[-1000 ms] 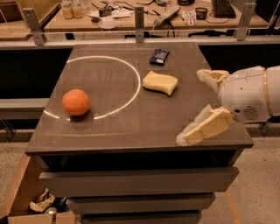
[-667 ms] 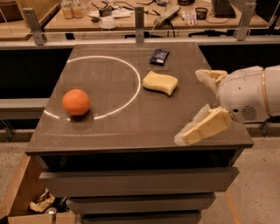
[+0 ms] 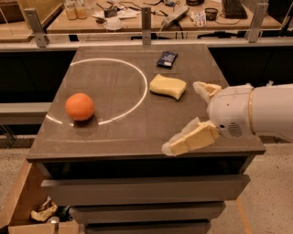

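My gripper (image 3: 190, 116) reaches in from the right over the front right part of the brown table (image 3: 114, 132). Its two pale fingers are spread wide: one fingertip (image 3: 176, 145) hangs near the table's front edge, the other (image 3: 201, 87) points toward the back. Nothing sits between them. A yellow sponge (image 3: 168, 86) lies just left of the far finger, apart from it. An orange (image 3: 79, 106) rests at the left, on the white circle line (image 3: 137, 98). A small dark packet (image 3: 166, 59) lies behind the sponge.
Behind the table runs a railing with posts (image 3: 146, 20) and a cluttered wooden workbench (image 3: 137, 13). Drawers (image 3: 142, 192) front the table below. An open cardboard box with scraps (image 3: 32, 215) stands on the floor at lower left.
The gripper has shifted slightly to the left over the table's right side, still spread. The orange, sponge and packet have not moved.
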`<state>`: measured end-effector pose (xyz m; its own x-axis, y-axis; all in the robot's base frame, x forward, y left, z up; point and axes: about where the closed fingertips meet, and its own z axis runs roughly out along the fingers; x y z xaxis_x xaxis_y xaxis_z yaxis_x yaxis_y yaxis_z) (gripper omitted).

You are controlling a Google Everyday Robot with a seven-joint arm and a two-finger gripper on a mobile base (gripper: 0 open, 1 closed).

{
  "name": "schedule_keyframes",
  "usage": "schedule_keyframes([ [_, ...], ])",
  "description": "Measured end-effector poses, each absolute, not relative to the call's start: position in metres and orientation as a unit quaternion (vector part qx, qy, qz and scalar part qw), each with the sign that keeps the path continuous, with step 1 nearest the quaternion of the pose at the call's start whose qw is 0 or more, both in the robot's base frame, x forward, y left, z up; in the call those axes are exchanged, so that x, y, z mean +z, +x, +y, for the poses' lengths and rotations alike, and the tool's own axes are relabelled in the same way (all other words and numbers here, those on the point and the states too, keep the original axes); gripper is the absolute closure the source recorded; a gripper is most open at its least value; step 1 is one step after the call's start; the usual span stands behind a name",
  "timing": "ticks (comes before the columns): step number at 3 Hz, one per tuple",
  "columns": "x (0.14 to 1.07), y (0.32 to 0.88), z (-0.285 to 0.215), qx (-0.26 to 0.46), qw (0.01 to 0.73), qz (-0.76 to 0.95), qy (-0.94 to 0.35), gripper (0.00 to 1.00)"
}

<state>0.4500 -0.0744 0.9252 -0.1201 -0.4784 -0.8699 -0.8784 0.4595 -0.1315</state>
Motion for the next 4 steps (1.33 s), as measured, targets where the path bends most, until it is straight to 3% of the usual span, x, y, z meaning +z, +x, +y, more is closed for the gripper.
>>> schedule_keyframes([
  [2, 0.9, 0.474, -0.01, 0.251, 0.513, 0.691, -0.443, 0.0],
  [3, 0.883, 0.495, 0.063, 0.27, 0.539, 0.672, -0.43, 0.0],
  [4, 0.883, 0.496, 0.062, 0.268, 0.54, 0.672, -0.429, 0.0],
])
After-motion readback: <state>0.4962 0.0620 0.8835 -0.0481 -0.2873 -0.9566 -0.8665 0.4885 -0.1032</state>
